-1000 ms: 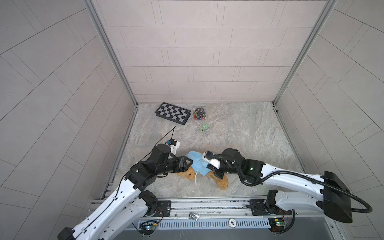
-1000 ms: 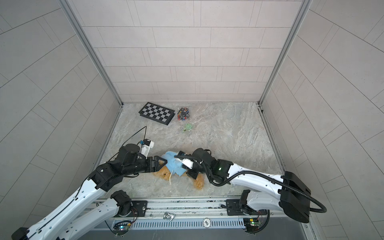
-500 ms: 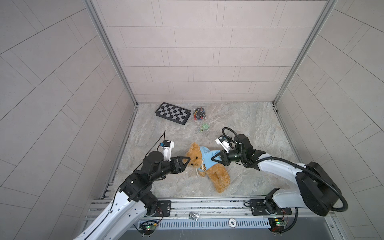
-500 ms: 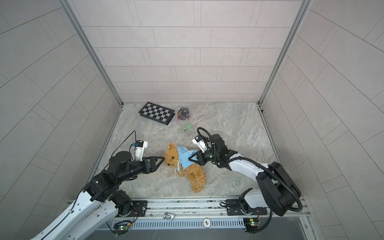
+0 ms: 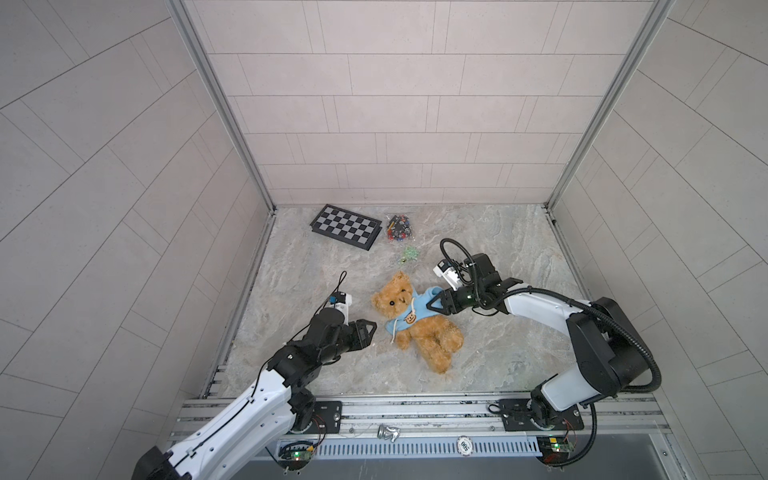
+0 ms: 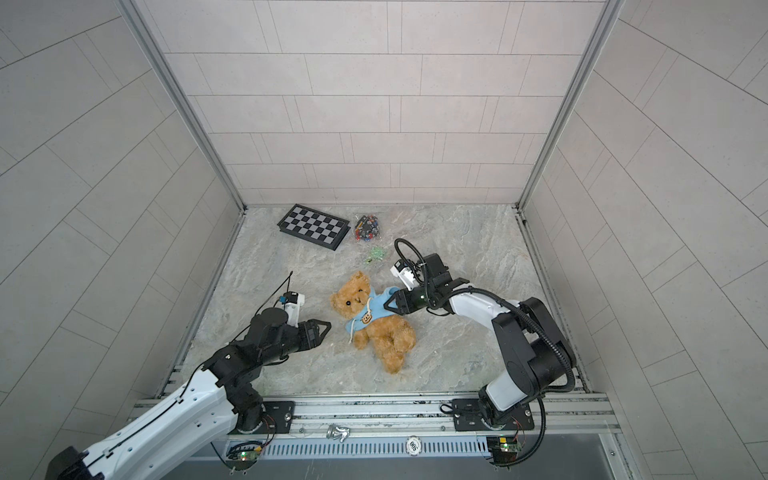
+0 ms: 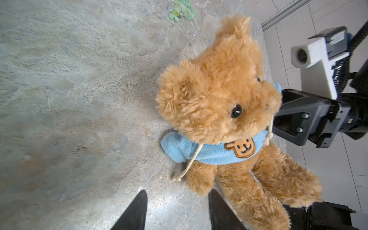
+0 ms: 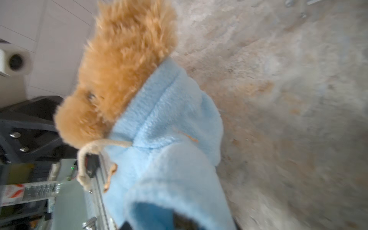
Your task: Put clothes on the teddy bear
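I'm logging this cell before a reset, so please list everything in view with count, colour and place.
teddy bear: one, golden-brown, lying face up mid-table.
hoodie: one, light blue with cream drawstrings and a bear-face patch, worn on the bear's torso.
chessboard: one, black and white, flat at the back of the table.
bag of small pieces: one, clear, mixed colours, beside the chessboard.
green pieces: a small cluster, between the bag and the bear.
table: one, grey marbled.
wrist cameras: two, white, one per arm.
left gripper: one, black, open, apart from the bear.
right gripper: one, black, at the hoodie's sleeve; grip unclear.
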Action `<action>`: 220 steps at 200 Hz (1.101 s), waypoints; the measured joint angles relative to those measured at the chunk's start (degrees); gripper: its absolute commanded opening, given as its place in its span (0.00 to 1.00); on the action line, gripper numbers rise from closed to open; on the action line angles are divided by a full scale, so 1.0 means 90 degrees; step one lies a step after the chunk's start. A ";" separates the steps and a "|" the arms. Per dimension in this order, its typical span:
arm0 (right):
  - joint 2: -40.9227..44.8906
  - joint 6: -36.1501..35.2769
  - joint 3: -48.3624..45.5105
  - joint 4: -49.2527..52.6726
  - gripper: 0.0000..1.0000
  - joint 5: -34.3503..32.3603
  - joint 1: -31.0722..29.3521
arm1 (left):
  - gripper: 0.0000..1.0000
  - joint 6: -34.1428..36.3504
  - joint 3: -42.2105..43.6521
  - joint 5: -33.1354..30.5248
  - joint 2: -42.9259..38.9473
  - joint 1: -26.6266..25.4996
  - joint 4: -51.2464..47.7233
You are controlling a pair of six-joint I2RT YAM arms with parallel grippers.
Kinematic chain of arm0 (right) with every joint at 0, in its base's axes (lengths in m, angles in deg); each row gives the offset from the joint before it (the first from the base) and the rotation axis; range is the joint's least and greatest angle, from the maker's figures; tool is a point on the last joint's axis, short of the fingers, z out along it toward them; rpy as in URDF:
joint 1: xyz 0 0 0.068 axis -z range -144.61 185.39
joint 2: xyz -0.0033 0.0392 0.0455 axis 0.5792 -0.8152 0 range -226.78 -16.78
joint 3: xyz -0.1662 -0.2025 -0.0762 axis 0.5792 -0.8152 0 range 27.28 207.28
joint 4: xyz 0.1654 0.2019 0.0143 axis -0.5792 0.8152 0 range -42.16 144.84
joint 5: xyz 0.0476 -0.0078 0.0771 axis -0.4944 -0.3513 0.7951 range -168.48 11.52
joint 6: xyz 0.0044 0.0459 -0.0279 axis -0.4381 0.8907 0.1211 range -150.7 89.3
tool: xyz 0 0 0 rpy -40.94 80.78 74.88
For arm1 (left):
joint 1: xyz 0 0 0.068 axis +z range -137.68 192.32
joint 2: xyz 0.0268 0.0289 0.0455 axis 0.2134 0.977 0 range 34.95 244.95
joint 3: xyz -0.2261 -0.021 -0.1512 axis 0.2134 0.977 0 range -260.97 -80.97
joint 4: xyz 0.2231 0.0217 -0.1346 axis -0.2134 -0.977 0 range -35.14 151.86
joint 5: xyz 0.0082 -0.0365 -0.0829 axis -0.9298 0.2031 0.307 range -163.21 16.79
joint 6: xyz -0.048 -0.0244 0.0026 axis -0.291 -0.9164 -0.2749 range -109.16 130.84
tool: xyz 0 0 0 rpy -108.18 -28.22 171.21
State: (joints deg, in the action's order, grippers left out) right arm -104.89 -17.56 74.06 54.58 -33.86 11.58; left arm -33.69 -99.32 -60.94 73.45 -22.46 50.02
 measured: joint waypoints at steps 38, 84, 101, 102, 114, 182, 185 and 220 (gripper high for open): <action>0.0869 -0.0279 0.0078 0.1066 0.73 -0.1212 0.0002 | 0.47 -0.0073 0.0146 -0.0002 0.0039 0.0000 0.0355; 0.2465 -0.0563 0.0442 0.1967 0.77 -0.2764 -0.0639 | 0.48 -0.0070 0.0253 0.0005 0.0408 -0.0068 0.0775; 0.2730 -0.0590 0.0680 0.2208 0.77 -0.3126 -0.1064 | 0.48 -0.0080 0.0253 0.0005 0.0724 -0.0236 0.1061; 0.2737 -0.0590 0.0704 0.2227 0.77 -0.3152 -0.1100 | 0.48 -0.0083 0.0253 0.0005 0.0753 -0.0253 0.1088; 0.2705 -0.0600 0.0925 0.2341 0.77 -0.3407 -0.1481 | 0.48 -0.0117 0.0255 -0.0010 0.1030 -0.0440 0.1331; 0.1035 -0.0571 0.1530 0.2016 0.73 -0.3842 -0.2849 | 0.45 -0.0430 0.0481 -0.0260 0.1319 -0.0806 0.2098; 0.0940 -0.0568 0.1520 0.1989 0.72 -0.3857 -0.2844 | 0.45 -0.0415 0.0481 -0.0279 0.1277 -0.0806 0.2096; 0.0097 -0.0408 0.1413 0.1938 0.47 -0.3830 -0.2533 | 0.47 -0.0085 0.0359 -0.0398 0.1120 -0.0806 0.1945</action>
State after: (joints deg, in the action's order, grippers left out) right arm -104.02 -21.23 86.78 72.02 -68.33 -11.22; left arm -34.46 -96.09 -64.52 83.53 -29.72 67.53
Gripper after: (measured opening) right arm 0.574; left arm 0.462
